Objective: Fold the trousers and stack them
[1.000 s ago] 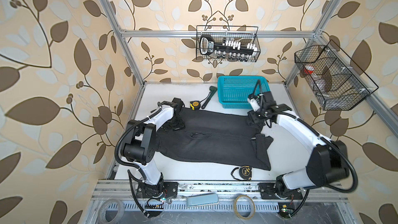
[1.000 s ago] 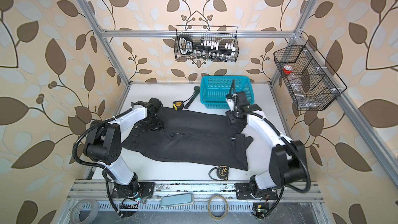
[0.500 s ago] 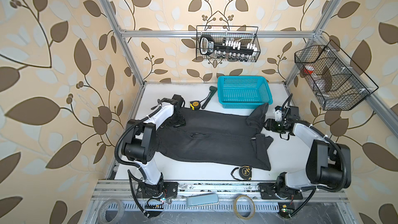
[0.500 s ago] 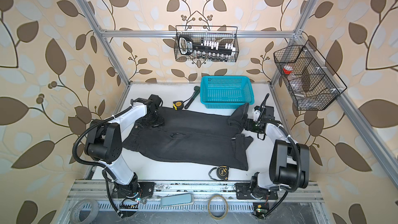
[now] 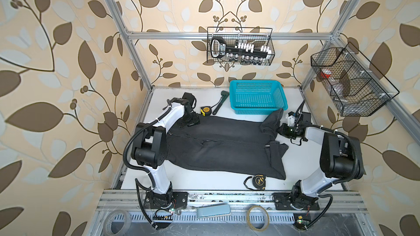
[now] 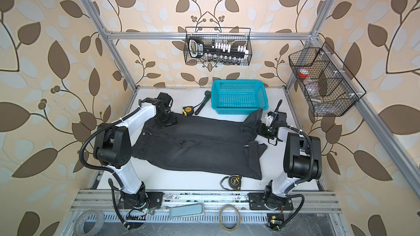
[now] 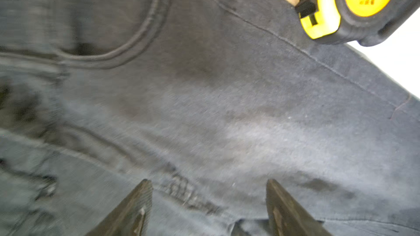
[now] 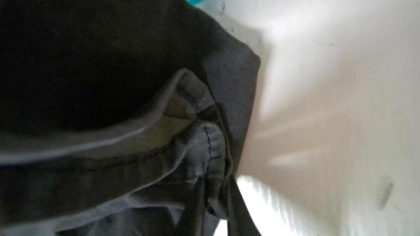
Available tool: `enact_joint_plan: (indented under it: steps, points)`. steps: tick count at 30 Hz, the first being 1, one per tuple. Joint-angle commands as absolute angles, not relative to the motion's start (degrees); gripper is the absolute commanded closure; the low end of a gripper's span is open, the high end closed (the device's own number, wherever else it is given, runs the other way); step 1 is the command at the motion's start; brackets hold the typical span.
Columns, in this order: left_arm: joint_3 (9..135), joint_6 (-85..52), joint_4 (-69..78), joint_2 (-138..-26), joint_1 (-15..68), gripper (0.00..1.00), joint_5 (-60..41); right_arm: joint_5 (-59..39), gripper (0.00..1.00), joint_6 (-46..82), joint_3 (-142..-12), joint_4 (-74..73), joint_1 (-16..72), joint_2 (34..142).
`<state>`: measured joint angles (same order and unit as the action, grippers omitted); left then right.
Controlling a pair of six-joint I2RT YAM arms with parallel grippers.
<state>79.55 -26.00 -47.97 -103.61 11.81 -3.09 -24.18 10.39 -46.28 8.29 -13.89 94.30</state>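
The trousers (image 5: 218, 146) lie just under the left tool (image 7: 208, 181), jaws apart.

Right end effector (image 5: 279, 130) swung outward, apparently clamping trousers (image 5: 227, 146) cuff.

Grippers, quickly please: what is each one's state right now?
Left gripper: open, over the trousers, holding nothing.
Right gripper: apparently closed on the trousers' raised leg end; its fingers are nearly together at the cloth's edge.

Walls (image 5: 68, 64): cream paper with a brown leaf-and-vine print, on three sides. Silver metal frame (image 5: 204, 35) runs along the corners and back. White bench (image 5: 300, 164), evenly lit, soft shadows. Black wire rack (image 5: 241, 46) on the back wall; second rack (image 5: 350, 82) on the right-hand wall.
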Motion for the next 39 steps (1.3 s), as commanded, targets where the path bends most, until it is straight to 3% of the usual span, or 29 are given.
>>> enact_joint_plan:
  steps: [1,7,17,26,30,33,36,39]
  points:
    - [81.43,-27.6,-45.85,-105.1,11.87,0.21,-7.24,-22.65,0.86,8.07,-47.82,11.02,-13.8,90.7]
    - [79.63,-27.33,-43.8,-107.87,10.61,0.21,-7.88,-18.5,0.9,5.85,-46.32,15.87,-15.25,83.59]
    - [76.67,-25.59,-43.02,-111.65,6.76,0.21,-5.62,1.35,0.9,9.54,-41.74,18.97,-25.56,72.05]
    - [73.41,-29.18,-44.12,-112.83,2.2,0.21,3.9,17.41,0.87,10.82,-39.54,12.2,-26.81,75.98]
    - [72.6,-29.7,-44.44,-112.47,0.26,0.21,6.78,17.4,0.79,10.17,-41.49,9.95,-26.96,80.12]
    - [74.1,-29.45,-45.36,-111.63,-0.17,0.21,7.41,15.48,0.65,8.86,-44.62,11.76,-25.75,82.87]
    - [76.59,-29.18,-46.92,-110.24,-0.18,0.21,7.02,17.25,0.56,7.99,-45.69,13.4,-22.44,80.72]
    - [78.91,-28.65,-48.52,-108.33,-0.16,0.21,5.35,10.72,0.52,9.39,-45.63,14.42,-22.15,76.84]
